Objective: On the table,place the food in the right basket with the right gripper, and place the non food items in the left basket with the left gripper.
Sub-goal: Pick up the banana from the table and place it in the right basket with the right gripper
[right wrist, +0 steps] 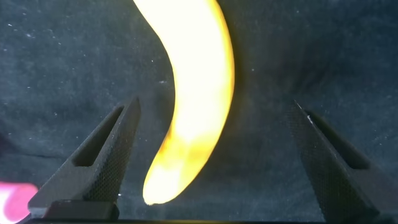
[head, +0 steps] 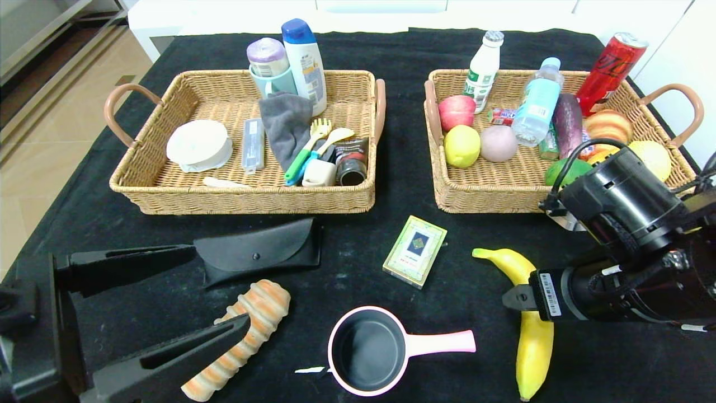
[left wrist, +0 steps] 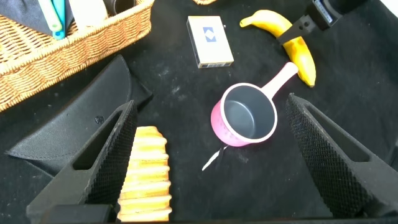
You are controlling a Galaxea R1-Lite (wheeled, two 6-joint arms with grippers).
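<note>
We see the long yellow banana (head: pixel 531 330) lying on the black cloth-covered table (head: pixel 481 218) toward the right front, and the right gripper (right wrist: pixel 211 162) hangs directly over its middle with the black fingers (right wrist: pixel 99 155) spread wide, one on each side of the fruit and not touching it. Just left of the banana sits the pink saucepan with a dark inside (head: pixel 372 350), its straight handle pointing at the banana. Behind the pan lies the small green-and-cream card box (head: pixel 415 251), and farther left the black snap-button glasses case (head: pixel 260 251), with the ridged orange-and-cream striped bread roll (head: pixel 246 336) in front of it. Our left gripper (head: pixel 218 291) hovers at the left front, its fingers wide apart, one reaching over the edge of the case and the other over the roll, holding nothing. At the back stand the left wicker basket (head: pixel 140 196), full of household items, and the right wicker basket (head: pixel 442 184), which holds fruit, a clear water bottle with pale-blue cap and label (head: pixel 538 103) and other food.
</note>
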